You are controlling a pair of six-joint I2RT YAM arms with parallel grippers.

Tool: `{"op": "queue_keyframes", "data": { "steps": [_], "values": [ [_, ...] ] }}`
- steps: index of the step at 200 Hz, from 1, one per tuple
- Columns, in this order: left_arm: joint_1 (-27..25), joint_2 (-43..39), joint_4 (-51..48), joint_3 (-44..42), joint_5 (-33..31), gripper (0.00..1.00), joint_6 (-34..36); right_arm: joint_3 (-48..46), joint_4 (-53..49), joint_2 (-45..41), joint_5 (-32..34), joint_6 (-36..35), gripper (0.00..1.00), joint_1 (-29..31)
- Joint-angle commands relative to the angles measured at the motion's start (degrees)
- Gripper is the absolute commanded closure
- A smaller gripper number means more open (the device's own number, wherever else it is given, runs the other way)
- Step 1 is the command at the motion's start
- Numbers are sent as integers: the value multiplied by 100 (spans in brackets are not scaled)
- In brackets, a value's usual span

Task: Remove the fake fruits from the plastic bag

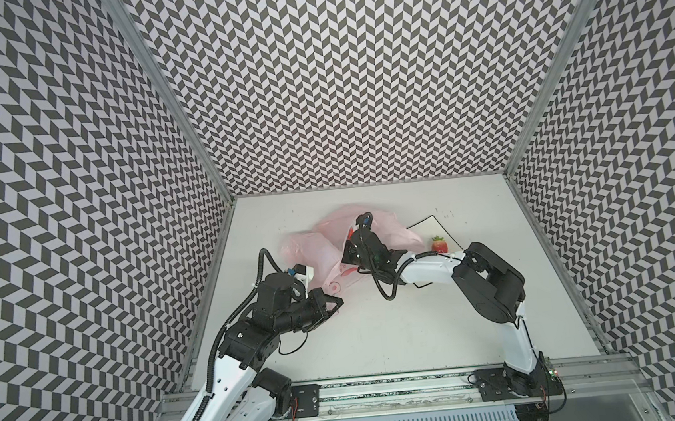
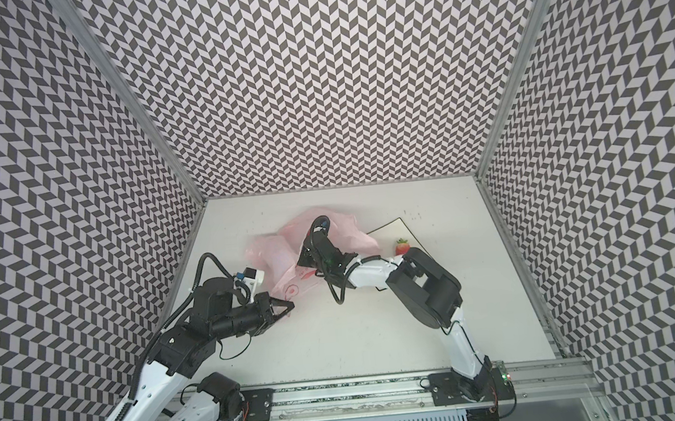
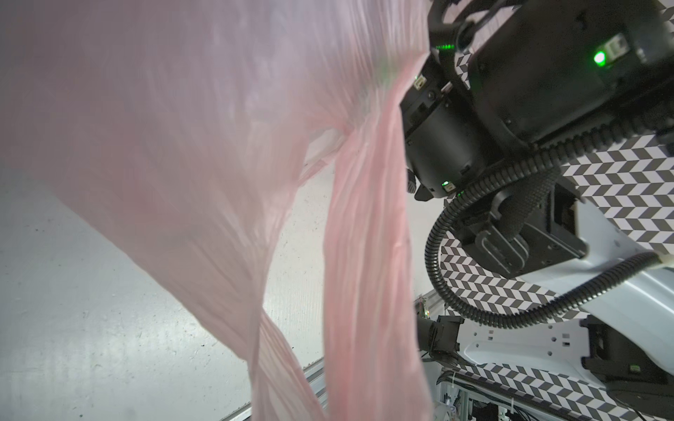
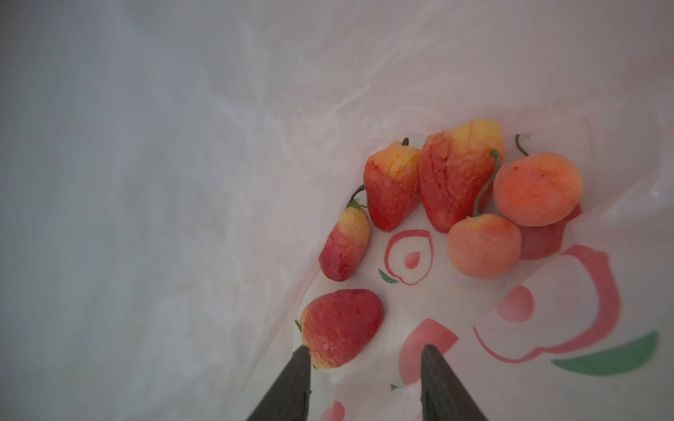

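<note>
**Right pincer inside bag, six fruits in there, one out on plate**

Chevron-patterned walls on three sides, white desk (image 1: pixel 380 332) as floor of the cell, arm bases on a rail at the near edge.

The plastic bag (image 1: pixel 387 226) lies crumpled mid-desk toward the far side, long axis roughly left-right, mouth facing near-right where the right arm enters. Thin, translucent pale pink, crinkly; red fruit outlines and green leaf shapes printed on it. In the left wrist view it hangs as stretched pink film with one handle strap pulled taut (image 3: pixel 368 255).

The left pincer (image 1: pixel 333 303) is pressed together, pinching a near-left edge of the bag; the exact contact point is hard to read in both top views.

The right pincer (image 4: pixel 364 368) is inside the bag, fingers spread, nothing between them. One finger (image 4: pixel 291 386) touches or just overlaps the cap end of the nearest strawberry (image 4: pixel 341 326); can't tell which. That berry lies on its side, tip pointing away from the finger.

Further in: a slim strawberry (image 4: pixel 344 248), two red-yellow strawberries (image 4: pixel 392 186) (image 4: pixel 456 175) side by side and touching, tips toward the pincer. Beside them two round orange-pink fruits (image 4: pixel 483 246) (image 4: pixel 538 187) with thin green stems, touching each other.

Outside the bag: one strawberry (image 1: pixel 439 245) upright, green cap up, on the white black-rimmed plate (image 1: pixel 429 226) just right of the bag.
</note>
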Motion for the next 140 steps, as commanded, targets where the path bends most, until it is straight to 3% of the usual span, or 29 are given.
{"op": "queue_keyframes", "data": {
  "steps": [1, 31, 54, 82, 140],
  "values": [
    [-68, -126, 377, -76, -288, 100, -109, 137, 559, 284, -82, 137, 52, -32],
    [-68, -261, 631, -175, -250, 100, -75, 285, 772, 571, 241, 41, 50, -76],
    [-104, -509, 810, -263, -177, 100, -129, 487, 623, 811, 737, 95, 43, -76],
    [-134, -808, 955, -327, -42, 100, -46, 1133, -191, 1264, 1275, 435, 37, -69],
    [-139, -996, 1195, -164, 257, 100, 220, 1828, -1011, 1982, 1741, 597, 28, 15]
  ]
}}
